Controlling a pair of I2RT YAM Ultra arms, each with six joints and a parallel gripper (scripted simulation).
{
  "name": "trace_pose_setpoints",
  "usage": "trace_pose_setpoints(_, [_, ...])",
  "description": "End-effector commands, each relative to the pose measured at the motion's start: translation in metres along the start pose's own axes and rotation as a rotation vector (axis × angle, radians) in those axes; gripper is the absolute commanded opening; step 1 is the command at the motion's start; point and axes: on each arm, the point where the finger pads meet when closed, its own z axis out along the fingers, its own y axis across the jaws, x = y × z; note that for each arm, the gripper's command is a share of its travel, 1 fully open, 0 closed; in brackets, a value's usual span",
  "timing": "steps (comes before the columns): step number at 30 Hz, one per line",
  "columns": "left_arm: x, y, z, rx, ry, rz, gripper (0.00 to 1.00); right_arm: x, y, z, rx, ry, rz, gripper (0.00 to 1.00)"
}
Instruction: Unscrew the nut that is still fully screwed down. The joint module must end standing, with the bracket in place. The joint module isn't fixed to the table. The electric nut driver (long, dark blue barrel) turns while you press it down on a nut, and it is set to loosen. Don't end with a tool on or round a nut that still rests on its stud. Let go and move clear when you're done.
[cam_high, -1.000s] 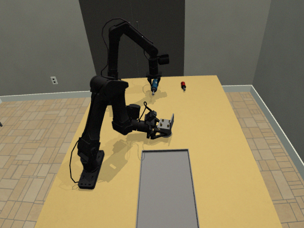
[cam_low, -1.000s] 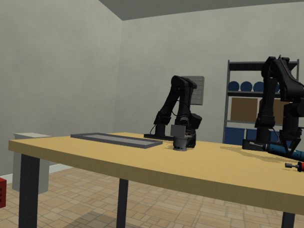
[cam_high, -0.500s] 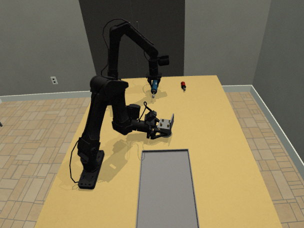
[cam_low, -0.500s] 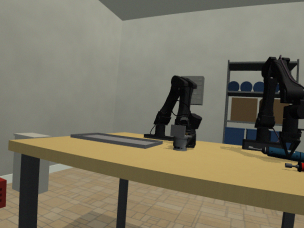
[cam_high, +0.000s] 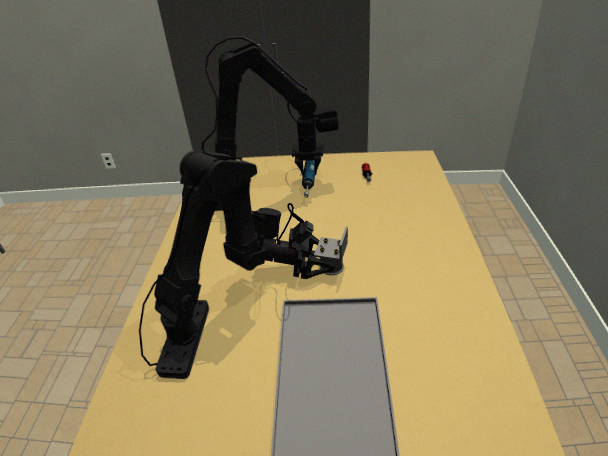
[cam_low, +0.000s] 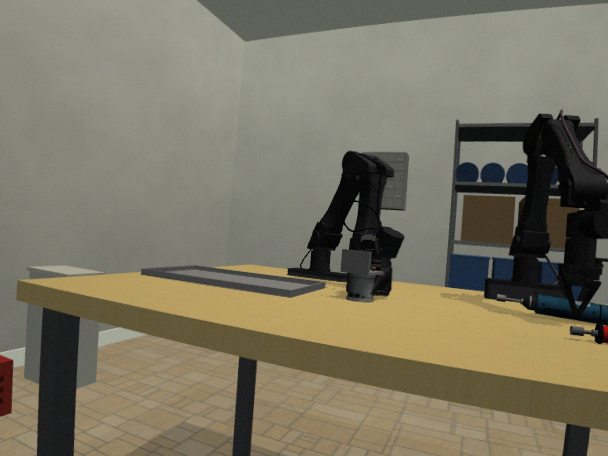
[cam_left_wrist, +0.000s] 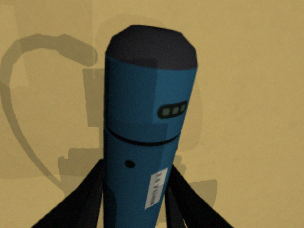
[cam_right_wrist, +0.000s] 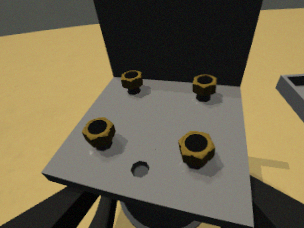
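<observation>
Driver and Joint Module, Both Gripped

The left end effector (cam_high: 308, 169) (cam_low: 580, 307) (cam_left_wrist: 136, 167) is partly open, its fingers closed on the electric nut driver (cam_high: 309, 174) (cam_low: 555, 305) (cam_left_wrist: 142, 100); the driver is tilted, socket apart from the nuts. The right end effector (cam_high: 329, 262) (cam_low: 374, 287) (cam_right_wrist: 163, 159) is open somewhat past halfway, gripping the joint module (cam_high: 340, 271) (cam_low: 360, 289) (cam_right_wrist: 160, 216); the module stands upright on the counter (cam_high: 425, 300) (cam_low: 300, 320) (cam_right_wrist: 40, 100), bracket (cam_high: 326, 248) (cam_low: 356, 262) (cam_right_wrist: 150, 117) on top; four brass nuts remain on their studs; which one is fully seated cannot be determined. A red tool (cam_high: 366, 169) (cam_low: 604, 333) lies near the driver; a grey tray (cam_high: 330, 301) (cam_low: 307, 290) (cam_right_wrist: 292, 97) lies near the module.
</observation>
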Motion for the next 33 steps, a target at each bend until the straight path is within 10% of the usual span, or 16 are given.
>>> trace_pose_setpoints(1, [-0.0016,-0.0041,-0.0024,0.017,-0.008,0.001,0.42,0.0022,0.0024,0.0030,-0.003,0.011,-0.002,0.59])
trace_pose_setpoints(33, [-0.0041,-0.0044,0.0002,0.026,-0.021,0.011,0.42,0.0022,0.0024,0.0030,-0.003,0.011,-0.002,0.59])
